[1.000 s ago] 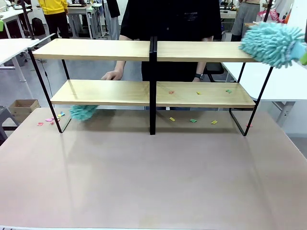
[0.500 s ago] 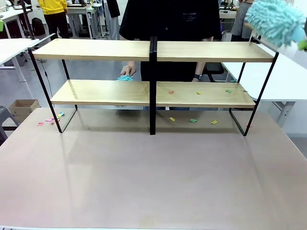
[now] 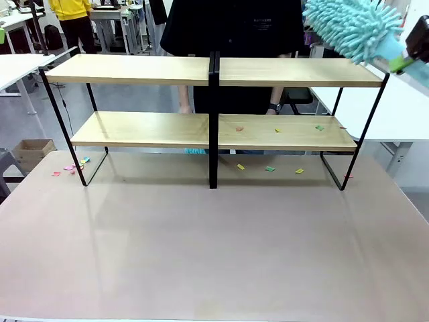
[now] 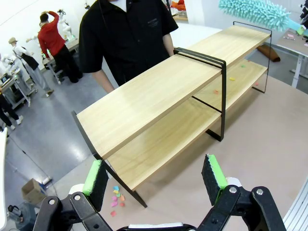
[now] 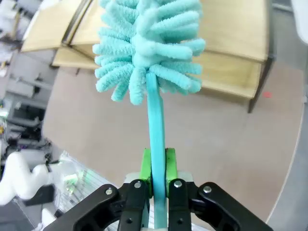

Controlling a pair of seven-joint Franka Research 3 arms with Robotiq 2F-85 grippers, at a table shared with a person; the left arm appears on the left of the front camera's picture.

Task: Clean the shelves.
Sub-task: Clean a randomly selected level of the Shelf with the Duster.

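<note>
The right gripper [image 5: 158,163] is clamped tight on the duster [image 5: 149,48] handle, its fluffy head straight out beyond the jaws, over the shelves [image 5: 236,29] (likely poised to sweep the top board). The left gripper [image 4: 154,177] gapes empty, with the shelves ahead of it.

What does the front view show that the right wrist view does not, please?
Front view: a person behind the shelves, coloured scraps on the lower right board, and a cardboard box on the floor. Right wrist view: the right gripper shut on the duster by its handle. Both: the duster's fluffy head, the shelves and the table.
</note>
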